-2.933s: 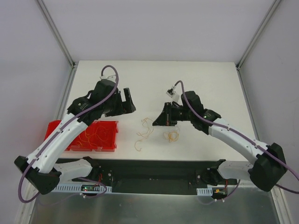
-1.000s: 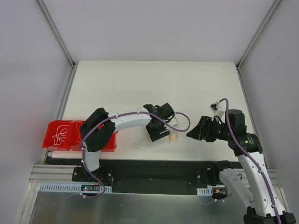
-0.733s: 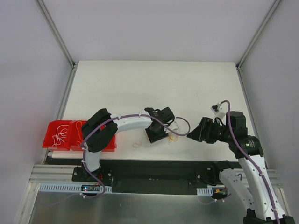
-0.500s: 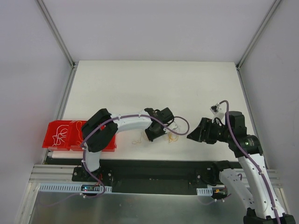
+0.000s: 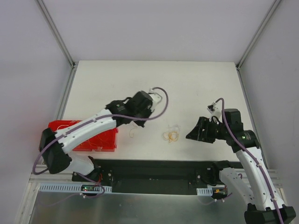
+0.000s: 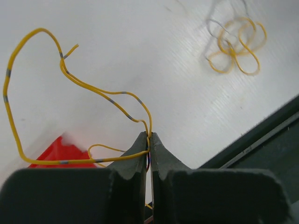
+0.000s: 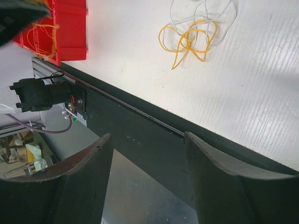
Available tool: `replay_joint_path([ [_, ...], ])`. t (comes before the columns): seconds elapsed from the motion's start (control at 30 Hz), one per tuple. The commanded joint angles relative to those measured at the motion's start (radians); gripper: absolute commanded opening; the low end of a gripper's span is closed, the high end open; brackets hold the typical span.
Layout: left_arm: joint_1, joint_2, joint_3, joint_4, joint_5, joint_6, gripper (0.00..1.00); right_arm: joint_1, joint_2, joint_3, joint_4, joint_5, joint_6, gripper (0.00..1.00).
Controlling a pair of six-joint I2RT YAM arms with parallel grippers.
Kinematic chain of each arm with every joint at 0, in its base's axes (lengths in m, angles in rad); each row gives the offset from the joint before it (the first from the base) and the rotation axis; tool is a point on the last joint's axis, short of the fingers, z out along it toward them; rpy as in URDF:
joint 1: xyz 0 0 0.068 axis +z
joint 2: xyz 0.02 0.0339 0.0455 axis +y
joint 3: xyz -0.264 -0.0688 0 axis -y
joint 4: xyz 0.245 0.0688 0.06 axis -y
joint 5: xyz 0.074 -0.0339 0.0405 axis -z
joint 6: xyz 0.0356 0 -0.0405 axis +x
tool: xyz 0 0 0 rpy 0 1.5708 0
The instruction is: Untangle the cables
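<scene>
Item: yellow wire (image 6: pixel 124 93), one strand, clamped in my clenched left claw (image 6: pixel 149 138) above the bench (image 5: pixel 140 84).
Handling: lift fast, trailing loops free, likely toward the red bin (image 5: pixel 100 138).
Tangle (image 5: pixel 172 136): mid-bench, apart.
Right claw (image 7: pixel 147 163): spread, empty.

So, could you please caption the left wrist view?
Left tool shut on a yellow cable; a tangle lies on the table.
</scene>
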Motion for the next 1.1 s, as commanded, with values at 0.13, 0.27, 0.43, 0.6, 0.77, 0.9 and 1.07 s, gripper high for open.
replay_joint_path([
  [0.13, 0.372, -0.304, -0.043, -0.082, -0.276, -0.167, 0.00, 0.004, 0.005, -0.015, 0.046, -0.037, 0.022, 0.64],
  [0.27, 0.604, -0.350, -0.069, -0.105, -0.290, -0.187, 0.00, 0.007, 0.020, -0.007, 0.046, -0.037, 0.014, 0.64],
  [0.43, 0.849, -0.315, -0.125, -0.140, -0.216, -0.203, 0.00, 0.009, 0.029, 0.007, 0.036, -0.032, 0.003, 0.64],
  [0.6, 0.989, -0.250, -0.231, -0.092, -0.166, -0.160, 0.00, 0.009, 0.022, 0.005, 0.036, -0.032, 0.005, 0.64],
  [0.77, 1.020, -0.180, -0.280, -0.058, -0.046, -0.160, 0.00, 0.009, 0.017, 0.005, 0.036, -0.031, 0.008, 0.64],
  [0.9, 1.078, -0.146, -0.329, -0.062, -0.006, -0.195, 0.00, 0.009, 0.014, 0.007, 0.028, -0.026, 0.002, 0.64],
  [1.07, 1.120, -0.129, -0.365, -0.194, -0.058, -0.366, 0.00, 0.011, 0.018, 0.010, 0.025, -0.020, -0.004, 0.64],
])
